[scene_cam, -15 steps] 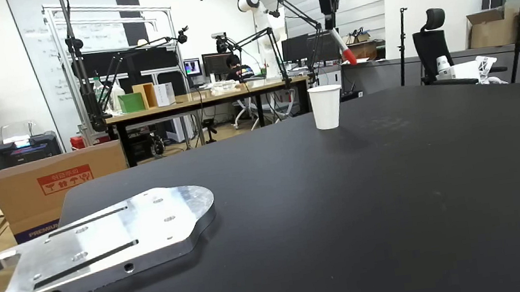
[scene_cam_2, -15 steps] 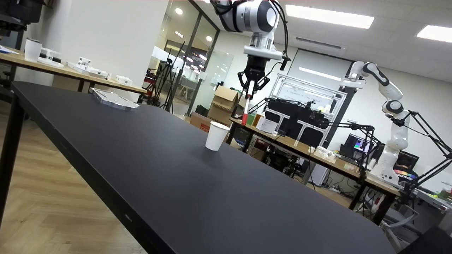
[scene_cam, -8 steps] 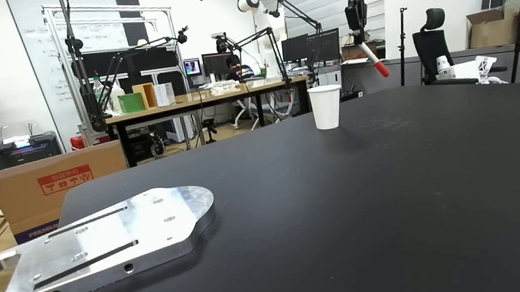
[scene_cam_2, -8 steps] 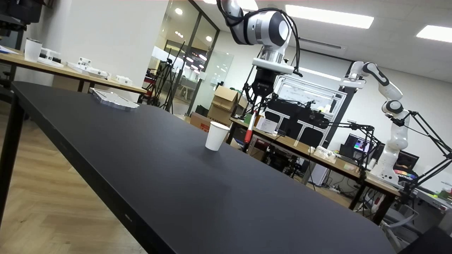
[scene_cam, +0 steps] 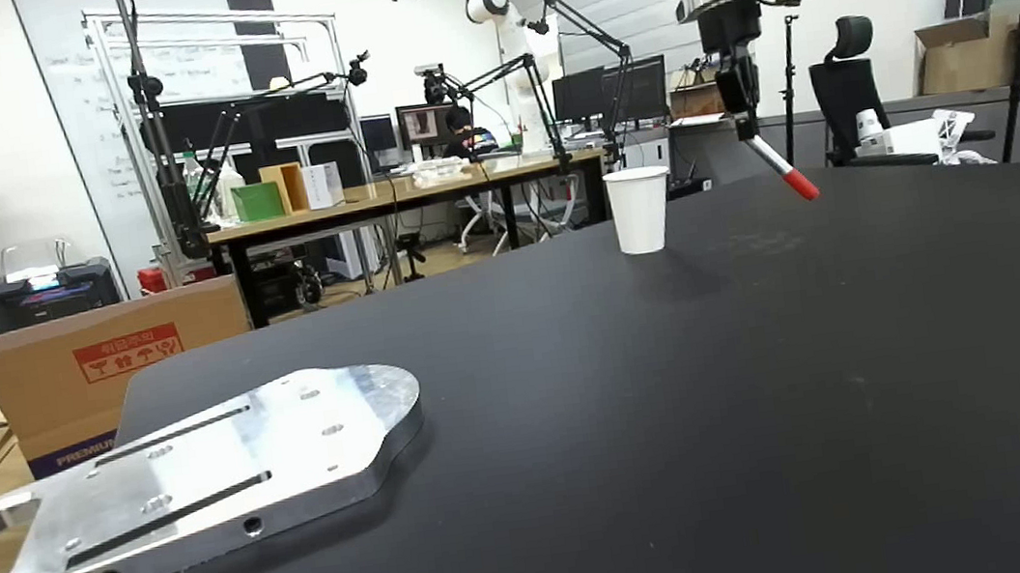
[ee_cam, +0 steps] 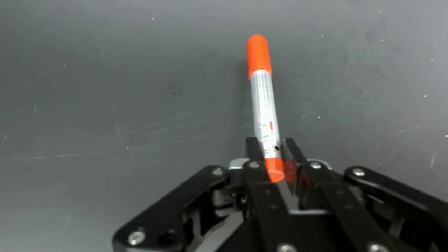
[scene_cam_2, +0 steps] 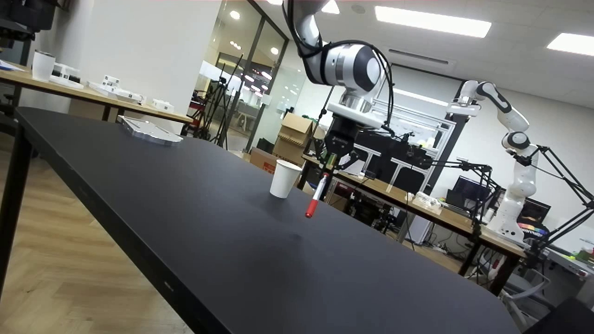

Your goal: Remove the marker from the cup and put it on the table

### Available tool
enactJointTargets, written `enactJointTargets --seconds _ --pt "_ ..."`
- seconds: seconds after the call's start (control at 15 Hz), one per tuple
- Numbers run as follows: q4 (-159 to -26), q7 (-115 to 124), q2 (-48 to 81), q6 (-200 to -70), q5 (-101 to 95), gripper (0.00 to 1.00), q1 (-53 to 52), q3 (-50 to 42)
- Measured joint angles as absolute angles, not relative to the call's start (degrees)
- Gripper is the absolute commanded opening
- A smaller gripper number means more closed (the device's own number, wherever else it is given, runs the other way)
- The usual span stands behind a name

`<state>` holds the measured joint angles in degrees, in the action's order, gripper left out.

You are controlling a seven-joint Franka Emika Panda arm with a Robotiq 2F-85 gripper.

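The marker (scene_cam: 774,158), with a white body and red ends, hangs tilted from my gripper (scene_cam: 748,131). In the wrist view the gripper (ee_cam: 270,141) is shut on the marker (ee_cam: 265,105) near one red end; the other red end points away. In an exterior view the marker (scene_cam_2: 319,189) is below the gripper (scene_cam_2: 328,170), its lower red end a little above the black table (scene_cam_2: 260,260). The white cup (scene_cam: 640,212) stands upright on the table (scene_cam: 680,402), beside and apart from the marker; it also shows in an exterior view (scene_cam_2: 284,180). The cup's inside is hidden.
A shiny metal plate (scene_cam: 294,430) lies at one end of the table, also seen in an exterior view (scene_cam_2: 151,131). A cardboard box (scene_cam: 131,372) stands beside the table. A wooden workbench (scene_cam: 382,195) with several items is behind.
My gripper has come down toward the table with the marker in it and moved farther from the cup. The marker has become more tilted. The cup has not moved.
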<state>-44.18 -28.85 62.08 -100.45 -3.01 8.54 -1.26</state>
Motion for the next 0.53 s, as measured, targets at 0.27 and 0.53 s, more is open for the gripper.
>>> enactJointTargets --seconds 0.27,0.53 --pt "-46.7 -28.9 63.2 -100.4 -2.1 0.05 9.8 -1.3" --pt "-47.3 -28.9 64.5 -100.5 -1.4 0.05 10.7 -1.3"
